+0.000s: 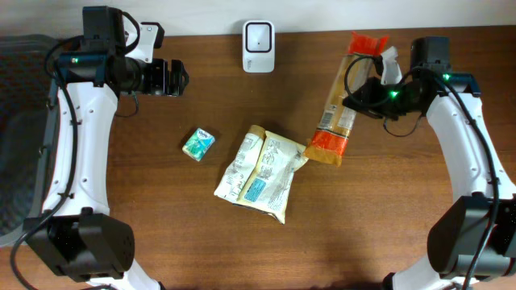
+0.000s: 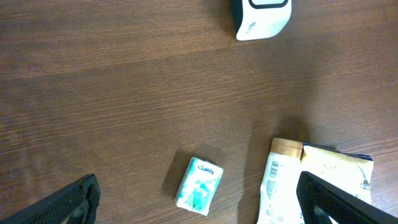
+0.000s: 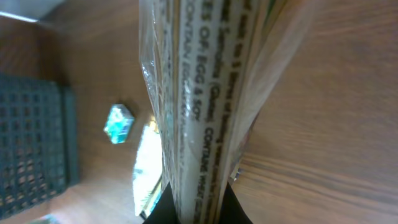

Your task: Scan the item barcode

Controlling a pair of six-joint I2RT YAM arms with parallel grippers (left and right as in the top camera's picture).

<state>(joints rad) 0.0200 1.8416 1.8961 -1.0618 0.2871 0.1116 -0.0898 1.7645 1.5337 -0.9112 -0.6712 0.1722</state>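
**A:** What do we find nearest to us?

**B:** We count one flat cream pouch. It is crinkled, with printed panels and a tan paper edge, and it lies on the brown wood-grain desk. Left of it, and apart from it, lies one small tissue pack, a soft teal-and-white block.

**A:** And the item to scan?

**B:** It is one long, narrow packet of glossy clear plastic with orange ends. It is held up above the desk, right of the pouch and slants away from us, with its near orange end at the pouch's corner. The right tool is clamped on its middle.

**A:** How many tools do we count?

**B:** Two. The left tool hangs over the desk's far left. Its two dark fingers are spread wide apart and hold nothing.

**A:** And farthest away?

**B:** One white scanner, a rounded box with a dark window. It stands at the far edge, between the two tools and apart from the packet.
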